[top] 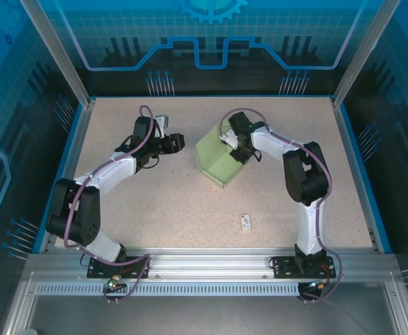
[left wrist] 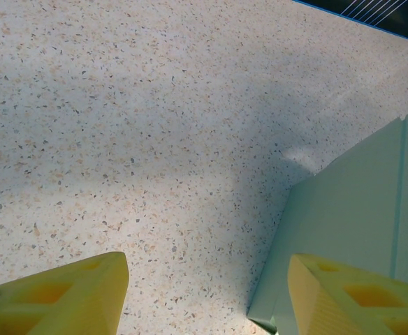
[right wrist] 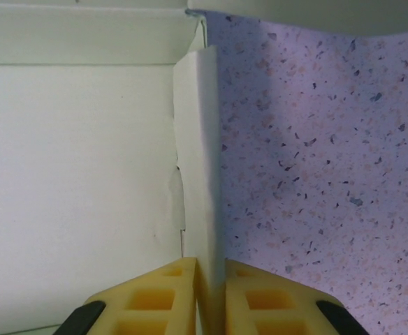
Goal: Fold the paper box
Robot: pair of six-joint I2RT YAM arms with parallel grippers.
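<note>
Can sweep freely across the bare table (top: 176, 209) near and middle, just dodging the tiny white tag (top: 246, 221). Blocked mid-back by the paper box (top: 218, 166), pinched at one wall by the right gripper (right wrist: 209, 273). Narrow gap only between box and left gripper (left wrist: 207, 269), parked just left with jaws apart.

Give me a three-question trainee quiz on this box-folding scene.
1. True or false: the right tool pinches a wall of the paper box.
2. Which tool stands open, holding nothing? A) left tool B) right tool C) both
3. Fill in: the small white tag lies on the ____, apart from the box.
Key: 1 true; 2 A; 3 table.
</note>
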